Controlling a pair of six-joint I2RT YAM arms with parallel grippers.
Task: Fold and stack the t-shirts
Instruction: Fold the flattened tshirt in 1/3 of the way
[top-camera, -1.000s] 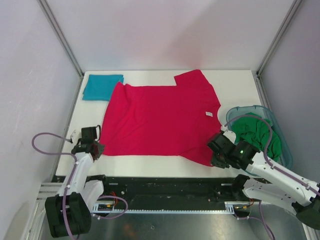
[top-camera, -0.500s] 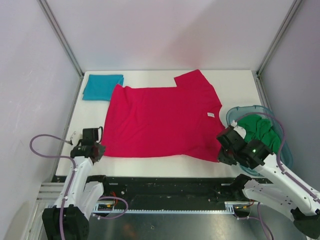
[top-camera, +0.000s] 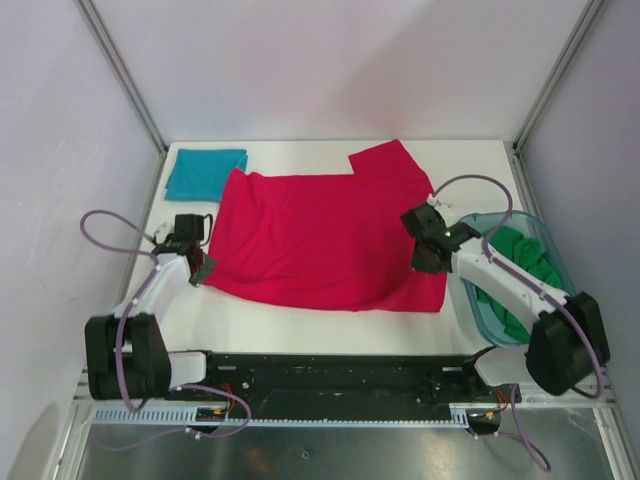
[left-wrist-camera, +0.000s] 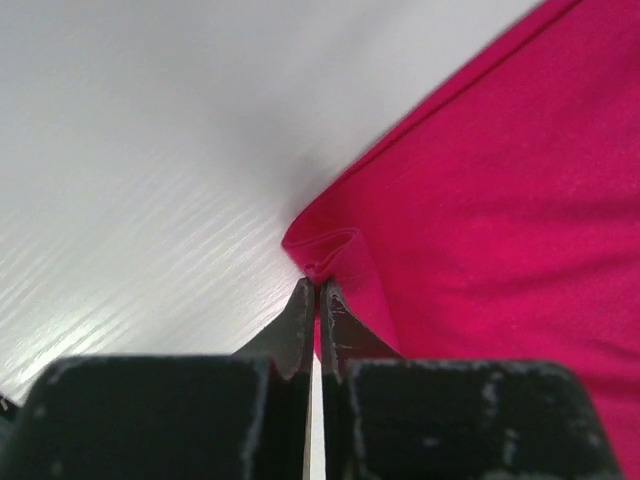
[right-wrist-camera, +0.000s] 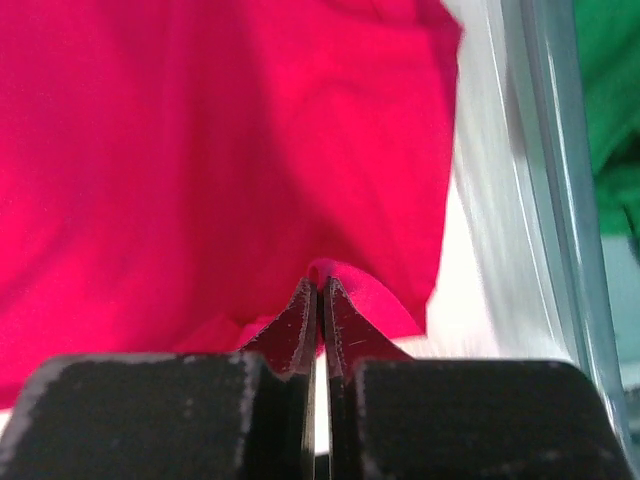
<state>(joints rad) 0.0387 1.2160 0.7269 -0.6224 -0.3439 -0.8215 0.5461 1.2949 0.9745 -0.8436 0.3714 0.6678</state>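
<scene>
Folding the red shirt (top-camera: 320, 225) is best done with its near corners, clenched in the left claw (left-wrist-camera: 318, 287) and right claw (right-wrist-camera: 320, 287), carried level toward the tabletop's (top-camera: 290, 328) far edge.

From high above and behind the arm bases, the top camera looks down over the whole table (top-camera: 300, 322), near edge to far. Each wrist camera sits low and very close: the left gripper's (left-wrist-camera: 318, 287) faces the crimson-red t-shirt (left-wrist-camera: 500, 200) near the table's left edge, and the right gripper's (right-wrist-camera: 318, 287) faces its hem beside the tub (right-wrist-camera: 555, 180). All three views share that shirt.
</scene>
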